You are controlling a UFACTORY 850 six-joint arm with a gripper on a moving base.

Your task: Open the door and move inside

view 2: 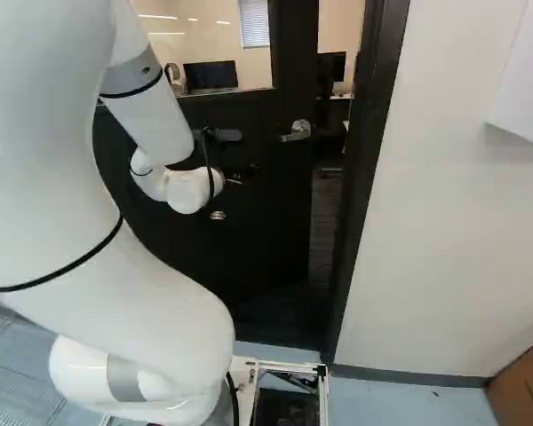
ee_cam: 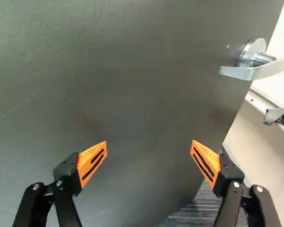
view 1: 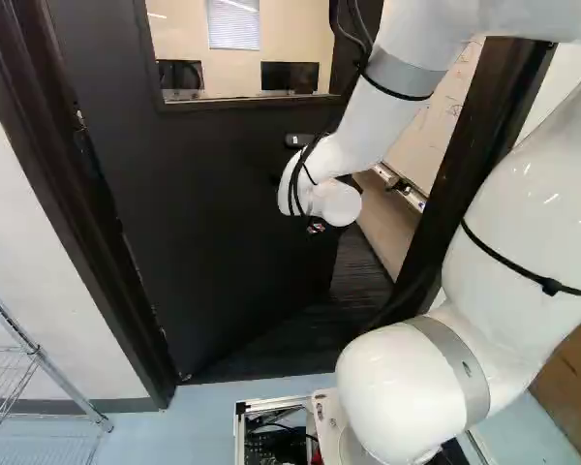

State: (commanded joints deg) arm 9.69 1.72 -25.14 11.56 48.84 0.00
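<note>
From behind the arm (view 1: 387, 111), left and right, the door (view 1: 194, 223) is being viewed ahead and slightly downward; from the wrist, its face is being shown close; its lever handle (view 2: 298, 131) is being shared by right base and wrist views

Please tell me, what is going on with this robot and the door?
The white robot arm is reaching toward the dark door, which stands partly open into the room beyond. Its pincer is open in front of the door's face and grips nothing; the metal handle is off to one side, beyond the fingers. The base is on this side of the doorway, so moving inside remains to be done.
</note>
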